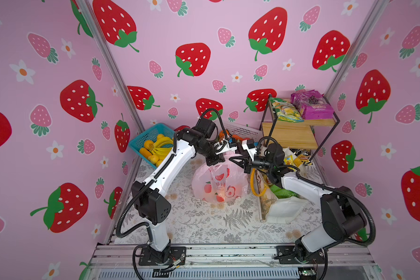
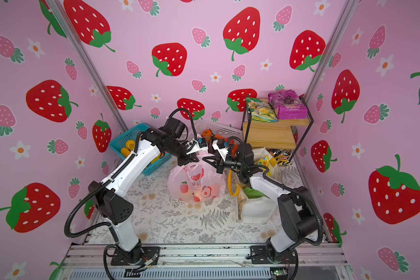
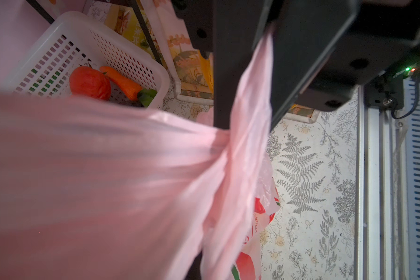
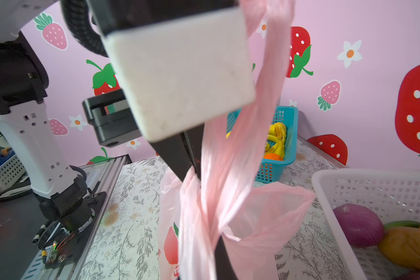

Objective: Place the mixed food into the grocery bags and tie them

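Nearest, bare patterned tablecloth (image 1: 204, 225) is lying open; at mid-table the pink carrier bag (image 1: 220, 185) is sitting bulged, its far edge rising into gathered handles. The left gripper (image 1: 217, 160) is pinching one handle strip between closed jaws; the right gripper (image 1: 235, 161), jaws shut, is nipping the plastic beside it. The white tote (image 1: 284, 211), just right, is holding a green snack packet (image 1: 283, 193); blue basket (image 1: 143, 134) and white basket (image 1: 245, 131) are lining the back wall
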Available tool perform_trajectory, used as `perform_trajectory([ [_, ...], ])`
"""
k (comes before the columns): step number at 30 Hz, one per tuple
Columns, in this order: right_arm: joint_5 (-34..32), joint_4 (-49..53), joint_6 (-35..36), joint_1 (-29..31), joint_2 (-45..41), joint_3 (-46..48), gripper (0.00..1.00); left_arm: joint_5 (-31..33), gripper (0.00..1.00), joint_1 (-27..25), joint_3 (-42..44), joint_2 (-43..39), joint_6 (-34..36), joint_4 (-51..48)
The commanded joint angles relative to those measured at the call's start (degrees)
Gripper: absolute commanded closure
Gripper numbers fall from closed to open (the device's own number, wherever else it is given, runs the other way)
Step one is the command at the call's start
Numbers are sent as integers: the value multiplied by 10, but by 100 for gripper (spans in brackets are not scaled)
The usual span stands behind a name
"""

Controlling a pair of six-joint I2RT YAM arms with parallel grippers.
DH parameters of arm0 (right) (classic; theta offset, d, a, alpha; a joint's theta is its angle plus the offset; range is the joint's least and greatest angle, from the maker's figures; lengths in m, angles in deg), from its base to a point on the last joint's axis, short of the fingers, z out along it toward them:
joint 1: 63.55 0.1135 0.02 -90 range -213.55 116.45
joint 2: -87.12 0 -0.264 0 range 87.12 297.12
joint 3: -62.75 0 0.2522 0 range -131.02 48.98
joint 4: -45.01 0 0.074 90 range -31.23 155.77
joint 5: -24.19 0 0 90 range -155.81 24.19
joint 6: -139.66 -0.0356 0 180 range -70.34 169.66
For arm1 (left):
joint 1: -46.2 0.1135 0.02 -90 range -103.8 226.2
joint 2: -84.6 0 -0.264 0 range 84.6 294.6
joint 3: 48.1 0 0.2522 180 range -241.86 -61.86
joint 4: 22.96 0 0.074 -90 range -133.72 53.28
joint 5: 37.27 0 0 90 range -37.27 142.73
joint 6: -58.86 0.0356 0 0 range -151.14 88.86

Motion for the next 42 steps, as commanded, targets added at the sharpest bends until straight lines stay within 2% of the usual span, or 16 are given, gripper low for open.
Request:
perform_trajectory([
  [1, -17, -11, -3, 2, -5, 5, 100, -24, 79, 1, 26, -51, -12, 39],
  [3, -24, -10, -6, 2, -9, 11, 100, -44, 66, 5, 68, -88, -35, 85],
  [5, -21, -10, -8, 1, -11, 15, 100, -71, 45, 11, 126, -132, -73, 157],
  [8, -15, -11, -1, 1, -19, 23, 100, -109, 29, 28, 212, -190, -160, 294],
  [12, -12, -15, 5, 2, -27, 37, 100, -132, 24, 36, 245, -205, -308, 415],
  [16, -5, -24, -2, 3, -31, 44, 100, -111, 24, 33, 197, -163, -394, 417],
  [18, -5, -24, -2, 3, -34, 48, 100, -102, 25, 29, 172, -141, -408, 408],
  [21, -10, -22, -3, 4, -38, 52, 100, -103, 32, 19, 144, -115, -414, 399],
  [24, -22, -8, -2, 4, -39, 53, 100, -118, 47, 16, 137, -106, -428, 416],
  [27, -46, 10, -6, 3, -39, 54, 100, -123, 81, 15, 151, -115, -422, 436],
  [29, -70, 17, -22, 2, -40, 56, 100, -109, 98, 16, 180, -135, -413, 450],
  [33, -110, 14, -85, 1, -38, 54, 100, -74, 100, 16, 280, -195, -411, 526],
  [38, -133, -29, -217, 4, -20, 54, 100, -15, 100, 8, 430, -267, -419, 646],
  [42, -140, -35, -252, 9, -13, 48, 100, 35, 100, -3, 514, -308, -413, 704],
])
